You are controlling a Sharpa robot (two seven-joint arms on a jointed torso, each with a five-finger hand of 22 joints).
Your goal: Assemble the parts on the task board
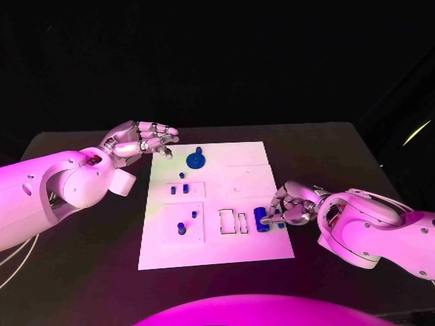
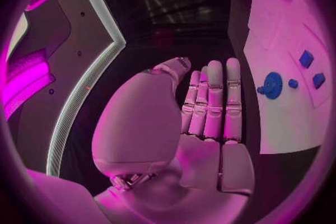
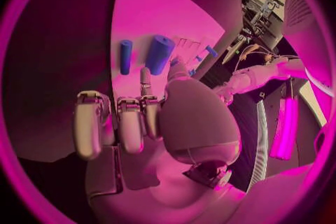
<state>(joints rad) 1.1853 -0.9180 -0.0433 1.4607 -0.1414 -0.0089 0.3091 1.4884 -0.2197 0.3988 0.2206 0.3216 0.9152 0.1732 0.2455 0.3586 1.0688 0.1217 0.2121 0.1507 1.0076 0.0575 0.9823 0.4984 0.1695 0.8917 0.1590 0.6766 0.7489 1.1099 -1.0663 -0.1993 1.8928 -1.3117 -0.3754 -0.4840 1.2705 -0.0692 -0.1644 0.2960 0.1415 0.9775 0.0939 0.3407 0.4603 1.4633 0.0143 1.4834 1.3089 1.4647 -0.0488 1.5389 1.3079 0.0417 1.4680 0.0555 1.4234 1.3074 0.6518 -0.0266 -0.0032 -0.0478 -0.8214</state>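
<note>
The right robot hand (image 1: 294, 207) hovers over the board (image 1: 252, 251) edge, fingertips above a blue peg (image 3: 159, 54) without clearly gripping it. The peg looks light, stiff and smooth (likely slippery): pinch it mid-length. The left robot hand (image 1: 142, 141) hovers released.

Overhead head view, two wrist close-ups

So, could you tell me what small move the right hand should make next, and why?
Probably close the right hand on the blue cylinder below it: its fingertips hover above that part by the task board's near right edge, holding nothing, while the left hand hovers empty off the board's far left corner.
</note>
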